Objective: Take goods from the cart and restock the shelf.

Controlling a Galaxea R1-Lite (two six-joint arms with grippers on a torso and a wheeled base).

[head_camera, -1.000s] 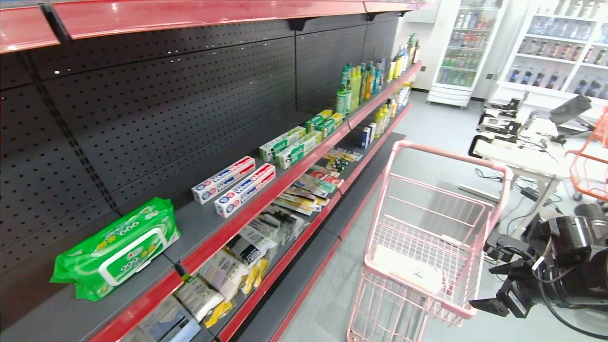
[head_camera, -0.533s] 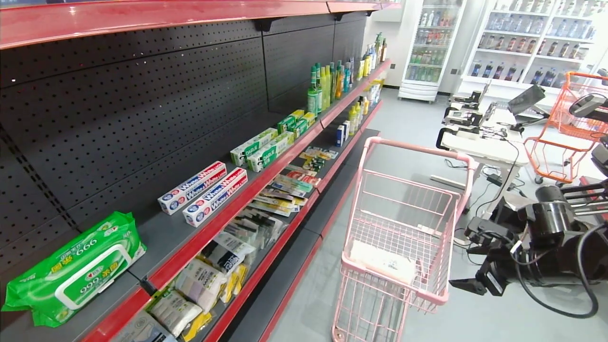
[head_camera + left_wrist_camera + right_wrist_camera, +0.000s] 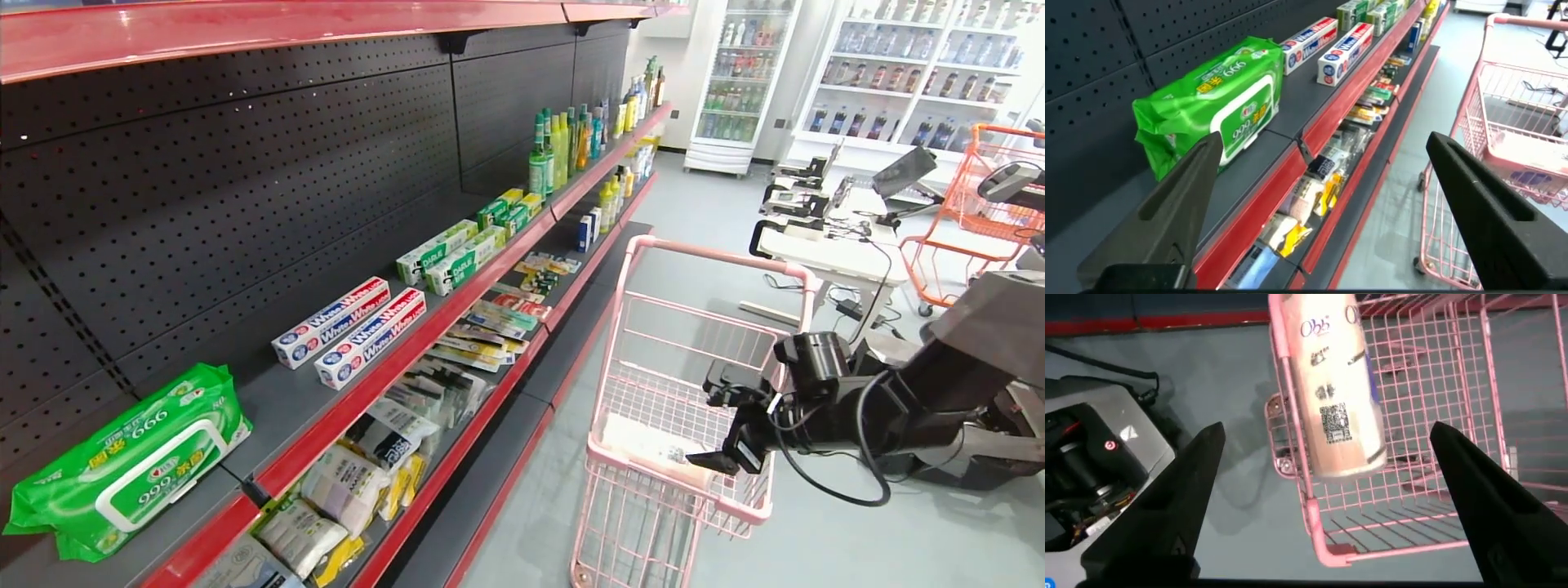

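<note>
A white pack (image 3: pixel 653 449) (image 3: pixel 1339 392) lies in the pink cart (image 3: pixel 702 253) (image 3: pixel 1290 433) (image 3: pixel 1527 106) in the aisle. My right gripper (image 3: pixel 717 425) (image 3: pixel 1323 498) hangs open over the cart's near rim, just above the pack and not touching it. My left gripper (image 3: pixel 1323 204) is open with nothing in it, low beside the shelf. A green wet-wipes pack (image 3: pixel 131 465) (image 3: pixel 1217 98) rests on the grey shelf board (image 3: pixel 286 400) ahead of it. Two toothpaste boxes (image 3: pixel 351 331) (image 3: pixel 1327 49) lie farther along.
The shelf's red front edge (image 3: pixel 384 380) runs along the aisle, with small packets (image 3: pixel 384 457) on the lower board. Green boxes (image 3: pixel 449 253) and bottles (image 3: pixel 563 147) stand farther down. A white table (image 3: pixel 824 253) and an orange cart (image 3: pixel 971 220) are behind the pink cart.
The head camera first turned, shifting the whole picture left. Since then my right arm has swung left, from beside the cart to over its near rim.
</note>
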